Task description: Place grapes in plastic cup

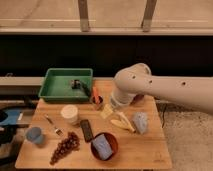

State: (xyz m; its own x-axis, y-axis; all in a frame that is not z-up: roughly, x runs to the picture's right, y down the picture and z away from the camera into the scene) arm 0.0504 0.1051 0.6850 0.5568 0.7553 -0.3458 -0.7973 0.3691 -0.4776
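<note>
Where the wooden table shows its front left part, the grapes are found, laid out in a long dark bunch. They are touched by no hand and no tool. The plastic cup is seen to their left, near the table's left edge. It is stood upright and apart from the bunch. A fork is laid between the two, a little further back. Just beside the grapes on the right, a black slab is laid flat, and past it a red bowl with something blue inside is set. Behind the grapes a cream round tub is placed.

Further back a green tray is set, and a small brown cup with an orange thing in it is stood by the tray's right front corner.

The gripper is held over the middle of the table, just beside the brown cup and well apart from the grapes. Its jaws are spread wide, and nothing is held between them. The pale arm is stretched in from the right. A banana and a blue-grey lump are seen below it.
</note>
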